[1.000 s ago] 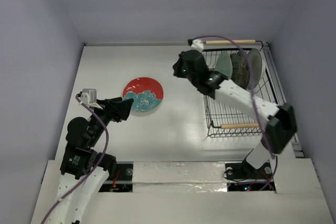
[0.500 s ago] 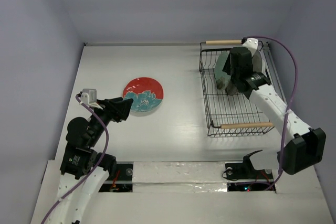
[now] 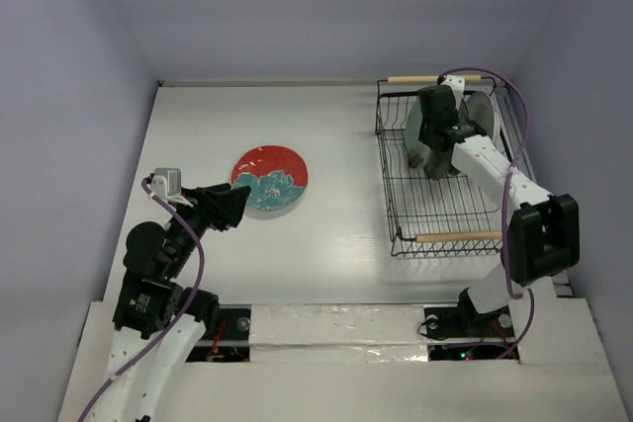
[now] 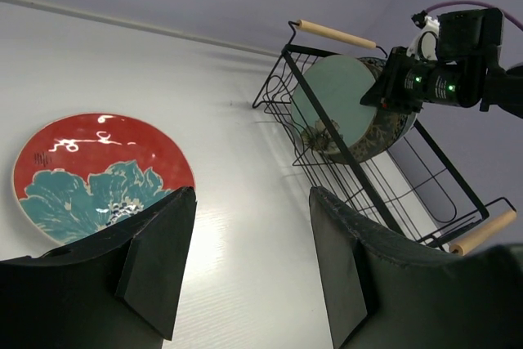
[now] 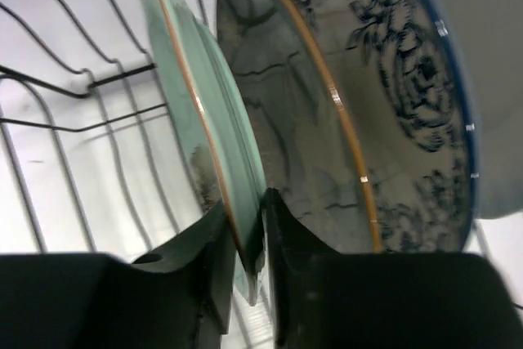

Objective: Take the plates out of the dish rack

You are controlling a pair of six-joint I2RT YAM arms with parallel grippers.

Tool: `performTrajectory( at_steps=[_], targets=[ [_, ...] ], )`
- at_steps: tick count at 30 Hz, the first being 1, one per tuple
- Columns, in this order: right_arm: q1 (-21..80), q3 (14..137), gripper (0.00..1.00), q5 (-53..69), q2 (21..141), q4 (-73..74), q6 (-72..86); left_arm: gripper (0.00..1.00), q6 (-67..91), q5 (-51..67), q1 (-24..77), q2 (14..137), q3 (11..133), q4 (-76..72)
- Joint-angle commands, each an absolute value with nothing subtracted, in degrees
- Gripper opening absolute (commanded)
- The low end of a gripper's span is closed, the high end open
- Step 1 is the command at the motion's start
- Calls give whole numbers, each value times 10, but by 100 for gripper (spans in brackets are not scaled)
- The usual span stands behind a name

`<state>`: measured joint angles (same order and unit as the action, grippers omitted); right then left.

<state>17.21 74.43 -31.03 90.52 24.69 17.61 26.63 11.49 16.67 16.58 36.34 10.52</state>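
The red-and-blue plate (image 3: pixel 269 177) lies flat on the table, also in the left wrist view (image 4: pixel 90 165). My left gripper (image 3: pixel 240 203) is open and empty just near it (image 4: pixel 249 234). The black wire dish rack (image 3: pixel 435 214) holds at least four plates on edge: pale green (image 5: pixel 188 79), dark grey-brown (image 5: pixel 286 104), white with a blue rim (image 5: pixel 392 79), and plain pale. My right gripper (image 5: pixel 245 234) reaches into the rack (image 3: pixel 435 140), its jaws closed on the rim of the pale green plate (image 4: pixel 339 104).
The rack's wooden handles sit at its far end (image 3: pixel 420 78) and near end (image 3: pixel 453 237). The white back wall runs just behind the rack. The rack's wires (image 5: pixel 73 112) lie to the left of my right fingers.
My right arm has swung from the left of the rack into it and onto the pale green plate's rim. My left arm and the red-and-blue plate have not moved.
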Motion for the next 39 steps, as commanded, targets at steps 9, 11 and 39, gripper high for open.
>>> performTrajectory(
  at_steps=[9,11,39],
  targets=[
    [183,817,0,-345,853,254,135,54,265,118,163,160,360,79],
    [197,837,0,-360,846,269,126,54,265,118,163,160,360,79],
    [425,802,0,56,875,-98,402,54,265,116,153,165,360,79]
  ],
)
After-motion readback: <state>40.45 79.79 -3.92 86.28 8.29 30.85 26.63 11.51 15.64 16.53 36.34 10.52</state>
